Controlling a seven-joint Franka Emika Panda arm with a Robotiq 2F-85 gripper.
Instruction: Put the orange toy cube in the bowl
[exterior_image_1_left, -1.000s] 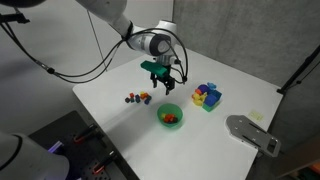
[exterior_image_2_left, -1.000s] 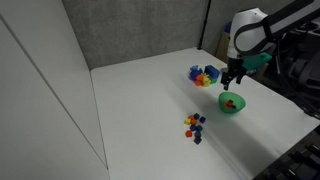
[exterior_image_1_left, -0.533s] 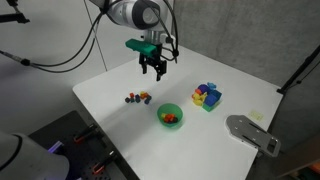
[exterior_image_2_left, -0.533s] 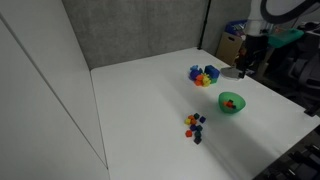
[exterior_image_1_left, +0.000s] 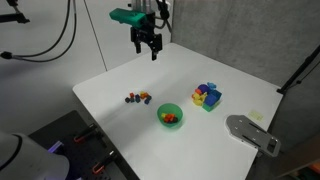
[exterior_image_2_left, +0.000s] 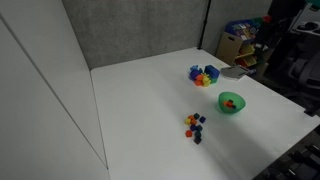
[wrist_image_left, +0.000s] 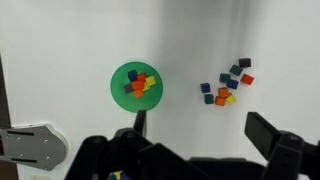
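Observation:
The green bowl (exterior_image_1_left: 170, 114) (exterior_image_2_left: 231, 102) stands on the white table and also shows in the wrist view (wrist_image_left: 122, 76). Several small blocks lie in it, among them an orange toy cube (wrist_image_left: 138, 87) (exterior_image_1_left: 171, 118). My gripper (exterior_image_1_left: 148, 50) hangs high above the table's middle, well clear of the bowl, open and empty. In the wrist view its two fingers (wrist_image_left: 200, 130) stand wide apart with nothing between them.
A loose pile of tiny coloured blocks (exterior_image_1_left: 138, 97) (exterior_image_2_left: 194, 125) (wrist_image_left: 226, 85) lies beside the bowl. A heap of larger colourful blocks (exterior_image_1_left: 207, 96) (exterior_image_2_left: 204, 75) stands further back. A grey fixture (exterior_image_1_left: 250, 132) (wrist_image_left: 25, 145) sits at the table's corner.
My gripper has risen from lower down to high over the table's middle. The bowl and blocks have not moved.

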